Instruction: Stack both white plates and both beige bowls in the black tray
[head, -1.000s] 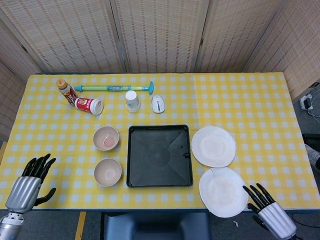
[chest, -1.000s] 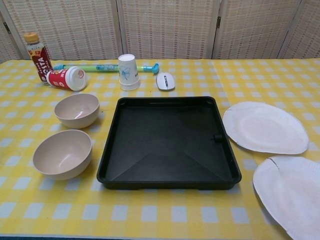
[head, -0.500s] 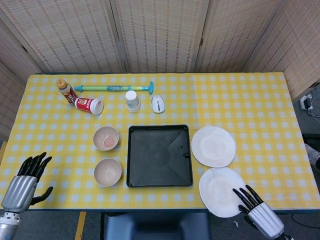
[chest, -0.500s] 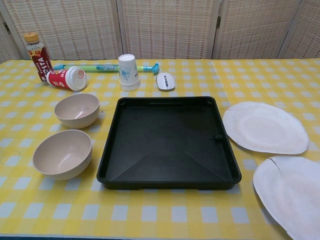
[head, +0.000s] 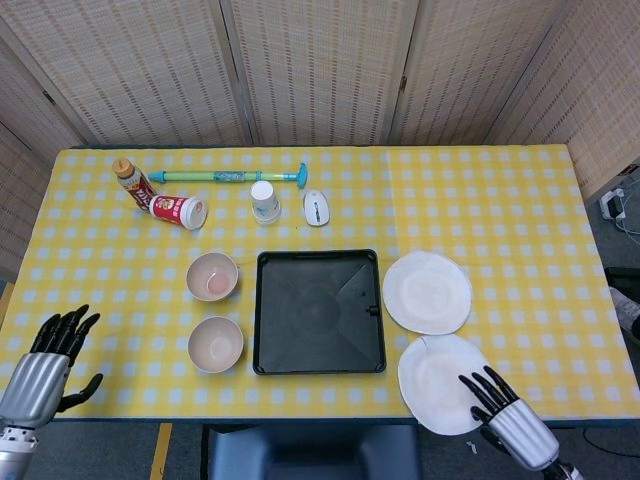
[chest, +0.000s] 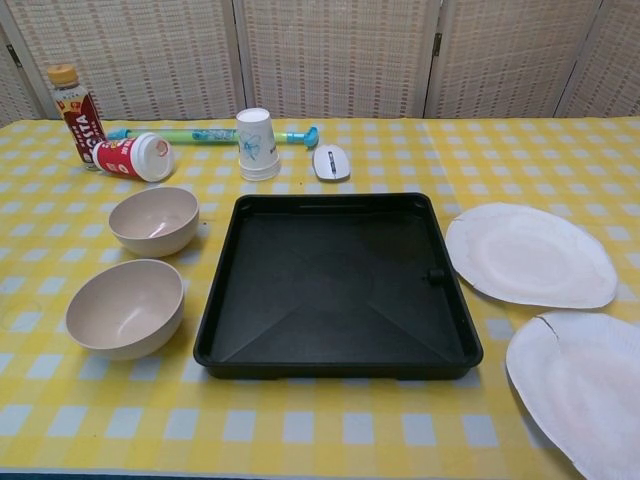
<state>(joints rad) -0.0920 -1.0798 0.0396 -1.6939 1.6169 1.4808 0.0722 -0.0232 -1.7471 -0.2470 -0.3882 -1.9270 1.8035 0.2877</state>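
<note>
We see our left hand as a silver-grey metal palm shell with slim black fingers and a black thumb. Our right hand is built alike: a brushed silver back and glossy black, segmented fingers. Below each, a grey wrist section shows at the frame's edge. Only the head view shows them.

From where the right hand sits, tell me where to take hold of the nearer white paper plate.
Probably the near rim of the nearer white paper plate, from the table's front edge. The plate lies flat, and that rim seems to overhang the edge beside the right hand, so fingers might slip beneath. Avoid the split at its far-left rim.
</note>
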